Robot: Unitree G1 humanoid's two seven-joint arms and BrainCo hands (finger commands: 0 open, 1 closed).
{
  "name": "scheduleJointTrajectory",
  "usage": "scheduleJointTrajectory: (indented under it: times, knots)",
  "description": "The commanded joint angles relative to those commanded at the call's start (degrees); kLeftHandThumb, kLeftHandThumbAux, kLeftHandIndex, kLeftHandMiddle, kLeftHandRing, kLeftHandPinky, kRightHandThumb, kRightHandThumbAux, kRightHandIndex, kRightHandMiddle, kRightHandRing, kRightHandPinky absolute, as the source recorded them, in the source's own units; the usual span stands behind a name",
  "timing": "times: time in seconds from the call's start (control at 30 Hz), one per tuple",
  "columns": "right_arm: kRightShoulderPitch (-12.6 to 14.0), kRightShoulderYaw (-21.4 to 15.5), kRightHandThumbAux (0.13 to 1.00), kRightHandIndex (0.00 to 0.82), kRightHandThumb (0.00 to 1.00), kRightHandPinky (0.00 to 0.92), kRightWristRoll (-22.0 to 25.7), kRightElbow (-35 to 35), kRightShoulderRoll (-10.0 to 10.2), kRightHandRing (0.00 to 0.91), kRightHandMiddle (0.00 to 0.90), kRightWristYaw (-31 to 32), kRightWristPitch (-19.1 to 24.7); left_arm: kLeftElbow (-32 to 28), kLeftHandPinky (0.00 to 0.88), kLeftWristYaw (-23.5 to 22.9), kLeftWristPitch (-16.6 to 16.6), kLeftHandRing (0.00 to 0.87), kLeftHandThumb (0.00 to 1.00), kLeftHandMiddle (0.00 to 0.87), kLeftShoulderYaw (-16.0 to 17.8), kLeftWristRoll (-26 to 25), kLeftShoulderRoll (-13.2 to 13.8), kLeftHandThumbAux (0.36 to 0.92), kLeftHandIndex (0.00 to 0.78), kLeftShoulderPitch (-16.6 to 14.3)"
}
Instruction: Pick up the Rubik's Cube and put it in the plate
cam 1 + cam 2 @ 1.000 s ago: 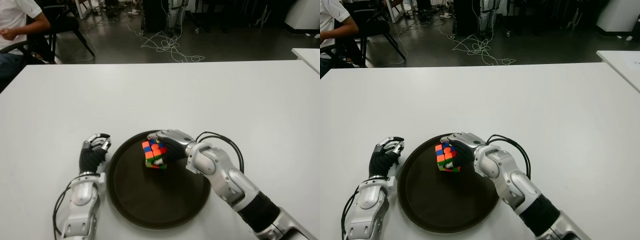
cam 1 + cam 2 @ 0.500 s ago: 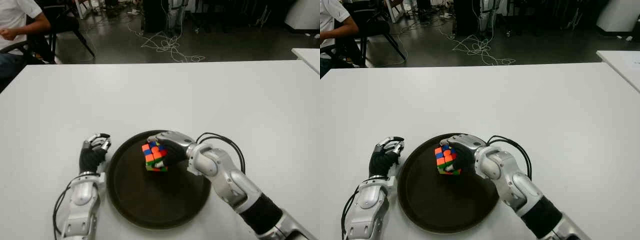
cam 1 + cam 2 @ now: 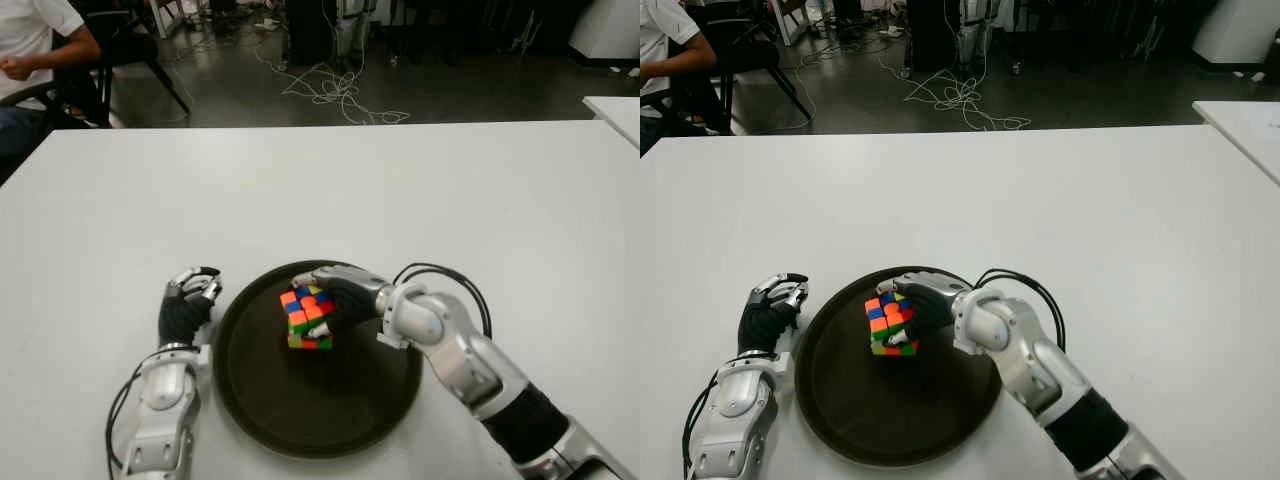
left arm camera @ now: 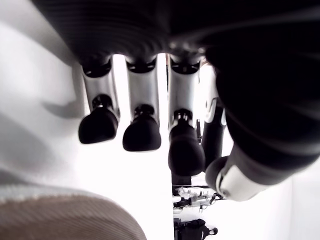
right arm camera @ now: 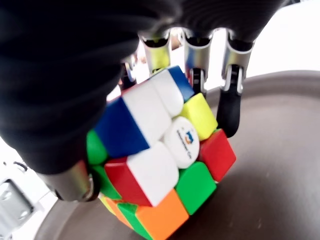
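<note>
Cube [image 3: 307,319] sits low over the plate [image 3: 262,412], lower centre of frame, tilted, gripped by the right hand [image 3: 335,296]. Contact with plate: cannot tell. Release is under way. Left hand [image 3: 186,299], beside plate's left rim, curled, empty.

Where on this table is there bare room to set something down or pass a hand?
The table is bare beyond the plate, toward the far edge, and to its right. It is crowded near the front: right hand holds the Rubik's Cube over the plate, left hand beside its left rim.
</note>
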Motion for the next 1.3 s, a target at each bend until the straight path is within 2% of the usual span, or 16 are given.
scheduleJointTrajectory:
  times: [0.53, 1.0, 1.3]
  knots:
    - [-1.1, 1.2, 0.904, 0.048, 0.0, 0.076, -1.5, -2.2, -0.3, 0.078, 0.095, 1.4, 6.4, 0.2, 0.804, 0.0, -1.2, 0.819, 0.707, 0.803, 0.0, 0.0, -0.1, 0.706, 0.443, 0.1]
    - [-1.2, 1.2, 0.901, 0.065, 0.0, 0.063, -1.3, -1.6, -1.1, 0.079, 0.1, 0.0, 3.0, -0.4, 0.798, -0.1, -0.7, 0.815, 0.707, 0.802, -0.5, 0.9, 0.4, 0.706, 0.443, 0.3]
    - [-1.2, 1.4, 0.904, 0.038, 0.0, 0.048, -2.6, -2.2, -0.8, 0.057, 0.071, -0.1, 5.1, 0.0, 0.805, -0.4, -1.8, 0.816, 0.706, 0.803, -0.5, 0.7, 0.4, 0.706, 0.443, 0.4]
